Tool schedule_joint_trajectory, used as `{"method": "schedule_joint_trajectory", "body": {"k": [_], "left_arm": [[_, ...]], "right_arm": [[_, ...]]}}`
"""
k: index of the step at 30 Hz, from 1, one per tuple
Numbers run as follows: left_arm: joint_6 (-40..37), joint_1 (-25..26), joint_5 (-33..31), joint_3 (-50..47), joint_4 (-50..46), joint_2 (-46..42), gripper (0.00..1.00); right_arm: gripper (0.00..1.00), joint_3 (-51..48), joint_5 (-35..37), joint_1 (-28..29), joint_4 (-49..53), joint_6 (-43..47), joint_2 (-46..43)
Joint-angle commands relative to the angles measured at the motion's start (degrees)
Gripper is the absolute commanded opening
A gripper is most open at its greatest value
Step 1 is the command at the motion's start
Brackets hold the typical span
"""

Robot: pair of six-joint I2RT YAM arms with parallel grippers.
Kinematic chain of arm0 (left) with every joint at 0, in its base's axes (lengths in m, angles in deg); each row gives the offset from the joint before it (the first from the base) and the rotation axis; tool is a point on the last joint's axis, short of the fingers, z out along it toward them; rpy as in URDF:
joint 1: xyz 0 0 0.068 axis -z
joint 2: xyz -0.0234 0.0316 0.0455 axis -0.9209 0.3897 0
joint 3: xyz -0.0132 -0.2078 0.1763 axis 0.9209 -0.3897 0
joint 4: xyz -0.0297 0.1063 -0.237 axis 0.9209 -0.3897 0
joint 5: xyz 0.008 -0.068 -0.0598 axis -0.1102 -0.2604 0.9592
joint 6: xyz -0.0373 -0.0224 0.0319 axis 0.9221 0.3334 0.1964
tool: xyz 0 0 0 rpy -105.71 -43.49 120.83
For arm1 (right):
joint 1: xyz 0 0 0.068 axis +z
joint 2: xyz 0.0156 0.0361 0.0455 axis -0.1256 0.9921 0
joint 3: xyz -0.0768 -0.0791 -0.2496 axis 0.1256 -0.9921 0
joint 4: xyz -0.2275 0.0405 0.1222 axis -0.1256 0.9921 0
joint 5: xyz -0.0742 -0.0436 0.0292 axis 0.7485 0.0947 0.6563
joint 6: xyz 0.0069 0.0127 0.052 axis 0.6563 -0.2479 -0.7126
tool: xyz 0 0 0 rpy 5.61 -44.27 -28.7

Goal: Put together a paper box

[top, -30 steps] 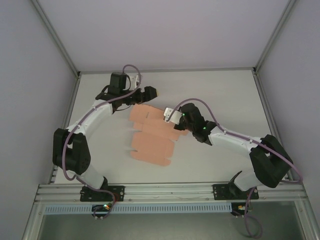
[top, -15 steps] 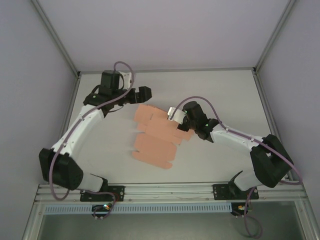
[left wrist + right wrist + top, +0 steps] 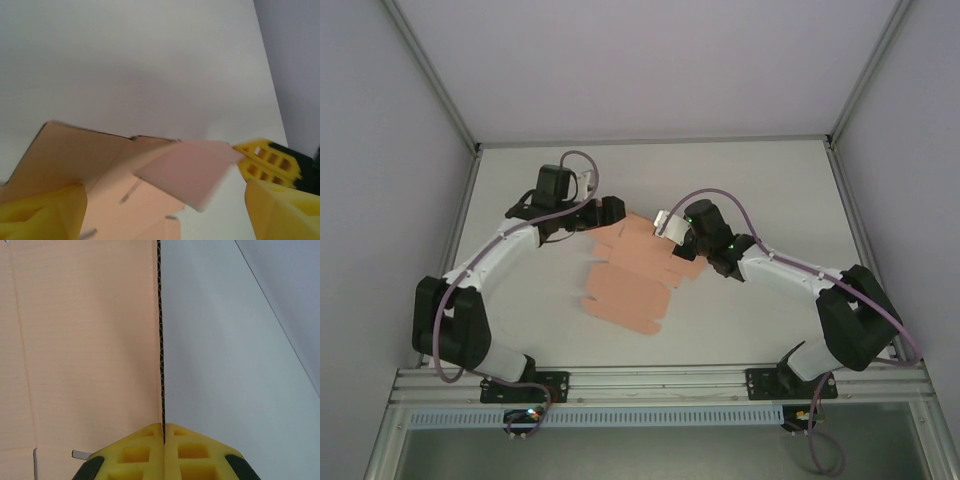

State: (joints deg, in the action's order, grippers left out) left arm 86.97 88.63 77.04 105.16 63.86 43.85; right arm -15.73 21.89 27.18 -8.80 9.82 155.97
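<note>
Now our left gripper (image 3: 612,212), wide open and empty, has swung in to the upper-left corner of the paper box (image 3: 625,285) while our right gripper (image 3: 164,427) pinches its edge, so we judge a fold is next.

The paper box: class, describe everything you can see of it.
The paper box is a salmon-pink die-cut sheet of thin corrugated card, its fluting visible along a cut edge. It has flaps, tabs and small slots, and lies mostly flat and unfolded in the middle of the table. The right gripper is shut on its far right edge. The open left gripper straddles its far left corner, where one flap looks lifted; contact there cannot be told.
</note>
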Motion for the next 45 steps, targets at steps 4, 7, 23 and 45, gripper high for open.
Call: {"method": "schedule_joint_trajectory", "body": {"k": [4, 7, 23, 45], "left_arm": [[4.5, -2.4, 6.7, -1.7, 13.5, 5.0, 0.81], [3.9, -1.6, 8.9, -1.2, 14.4, 5.8, 0.78], [-4.8, 1.8, -1.8, 3.2, 0.5, -1.0, 0.56], [3.2, 11.7, -5.6, 1.8, 8.9, 5.3, 0.36]], "right_arm": [[0.00, -2.8, -5.8, 0.5, -1.9, 0.8, -3.4], [0.00, -2.1, -3.3, 0.5, -2.1, 0.8, -2.2], [0.00, -1.4, 3.3, 0.8, -2.6, 0.9, -0.6], [0.00, -3.0, 7.1, 4.8, -5.6, -2.1, -3.2]]}}
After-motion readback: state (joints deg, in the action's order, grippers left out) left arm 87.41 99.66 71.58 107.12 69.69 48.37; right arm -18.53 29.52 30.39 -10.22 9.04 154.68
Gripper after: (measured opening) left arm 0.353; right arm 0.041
